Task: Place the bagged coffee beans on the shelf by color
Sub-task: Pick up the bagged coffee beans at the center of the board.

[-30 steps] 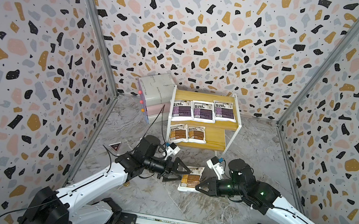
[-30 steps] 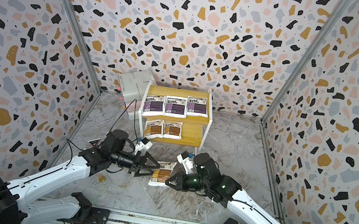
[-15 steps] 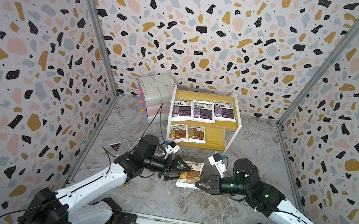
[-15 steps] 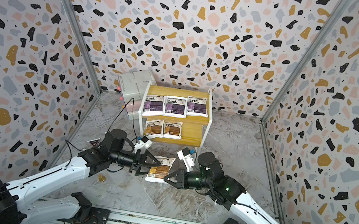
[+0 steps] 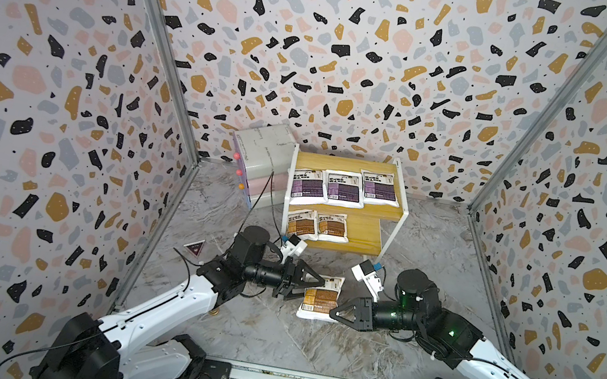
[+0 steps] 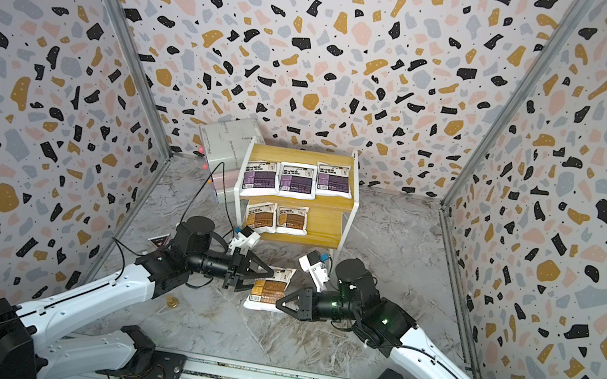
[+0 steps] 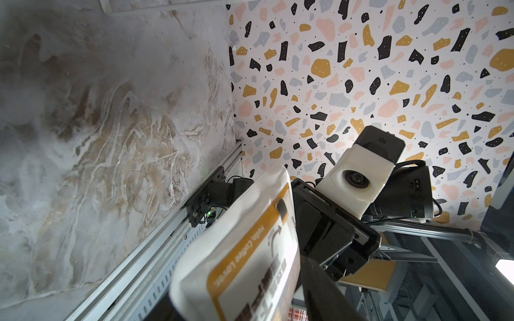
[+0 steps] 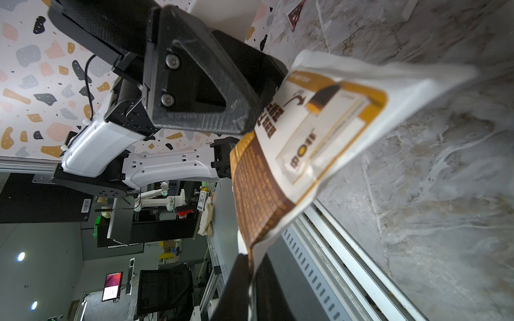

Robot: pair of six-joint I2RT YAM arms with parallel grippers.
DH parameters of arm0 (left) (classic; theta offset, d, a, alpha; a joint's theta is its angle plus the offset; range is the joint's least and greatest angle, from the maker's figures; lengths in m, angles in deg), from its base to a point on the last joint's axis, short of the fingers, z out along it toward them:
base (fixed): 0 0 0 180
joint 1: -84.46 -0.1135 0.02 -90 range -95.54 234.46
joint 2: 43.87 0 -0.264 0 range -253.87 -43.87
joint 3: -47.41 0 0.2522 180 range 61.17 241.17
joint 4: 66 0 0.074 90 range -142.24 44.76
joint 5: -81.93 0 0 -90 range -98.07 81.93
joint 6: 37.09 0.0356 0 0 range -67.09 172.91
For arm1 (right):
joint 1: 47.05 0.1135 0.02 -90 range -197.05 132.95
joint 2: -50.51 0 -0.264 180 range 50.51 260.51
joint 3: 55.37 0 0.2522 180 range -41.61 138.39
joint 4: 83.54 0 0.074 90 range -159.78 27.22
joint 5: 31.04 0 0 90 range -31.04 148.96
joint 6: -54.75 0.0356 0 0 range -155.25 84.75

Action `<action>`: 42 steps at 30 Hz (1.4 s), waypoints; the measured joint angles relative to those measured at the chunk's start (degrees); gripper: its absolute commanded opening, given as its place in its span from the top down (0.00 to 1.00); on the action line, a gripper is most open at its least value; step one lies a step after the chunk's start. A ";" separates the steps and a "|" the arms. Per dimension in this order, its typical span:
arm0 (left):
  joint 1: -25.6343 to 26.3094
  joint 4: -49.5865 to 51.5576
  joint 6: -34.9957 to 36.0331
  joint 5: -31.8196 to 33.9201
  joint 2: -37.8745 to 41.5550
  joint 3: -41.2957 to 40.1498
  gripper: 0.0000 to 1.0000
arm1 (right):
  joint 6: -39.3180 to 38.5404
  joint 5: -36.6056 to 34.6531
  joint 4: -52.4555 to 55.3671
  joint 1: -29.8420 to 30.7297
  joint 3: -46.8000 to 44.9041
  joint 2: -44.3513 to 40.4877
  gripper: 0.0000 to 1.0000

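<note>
Just left of the shelf, touching its white frame, stand the stacked white and pink boxes. In front of the shelf and off to its left, a small triangular sticker lies flat on the marble floor.

The left gripper reaches in from that same side, in front of the shelf's left legs. Its fingers stand partway apart, one on each side of the nearest edge of a brown-orange pouch. In the right wrist view one finger lies across the pouch's printed face. Whether the pair actually presses on the bag cannot be told.

On the shelf itself, the upper board carries three purple-labelled pouches, flat and side by side. The lower board carries two shelved brown-orange pouches at its left end.

The brown-orange pouch hangs directly in front of the shelf's lower board, between the two grippers. Its label faces up in both top views, and in both wrist views it is clear of the floor.

The right gripper comes in from the front and right of the shelf. Its fingers are almost closed and pinch the right edge of the pouch, near its front corner. The right wrist view shows the bag's white seam caught between them.
</note>
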 measured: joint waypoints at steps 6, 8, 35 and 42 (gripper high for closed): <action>0.00 0.33 0.39 0.13 0.07 0.02 0.67 | -0.28 -0.46 0.61 0.00 0.00 0.04 0.77; 0.00 0.74 0.61 0.28 0.22 0.02 0.68 | -0.37 -0.85 0.96 0.00 0.00 0.04 0.76; 0.13 2.14 -8.09 24.74 7.54 1.70 0.81 | 11.23 -13.49 -3.52 0.22 -5.14 -10.32 0.30; 2.60 -3.69 -13.88 31.87 6.05 1.75 0.81 | 12.52 -13.94 -8.87 0.85 -4.48 -5.81 0.27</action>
